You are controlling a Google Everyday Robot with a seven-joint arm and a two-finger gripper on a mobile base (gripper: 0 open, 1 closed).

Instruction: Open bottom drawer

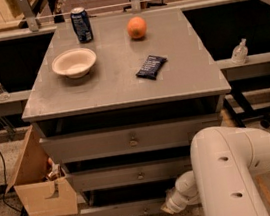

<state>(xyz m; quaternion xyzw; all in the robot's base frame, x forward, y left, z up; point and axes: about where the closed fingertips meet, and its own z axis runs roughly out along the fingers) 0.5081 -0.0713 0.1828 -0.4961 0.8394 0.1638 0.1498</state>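
The grey cabinet [122,91] has three drawer fronts stepped one below the other. The bottom drawer [120,211] is the slim lowest panel, with a dark gap above it. My gripper [166,209] sits at the end of the white wrist, right against the right part of that panel. My bulky white arm [229,166] fills the lower right and hides the drawer's right end. The drawer's knob is hard to make out beside the gripper.
Above are the middle drawer [129,174] and the top drawer [129,140]. On the cabinet top stand a white bowl [74,62], a blue can [81,24], an orange [136,28] and a dark snack packet [151,67]. A cardboard box [41,189] stands at the left.
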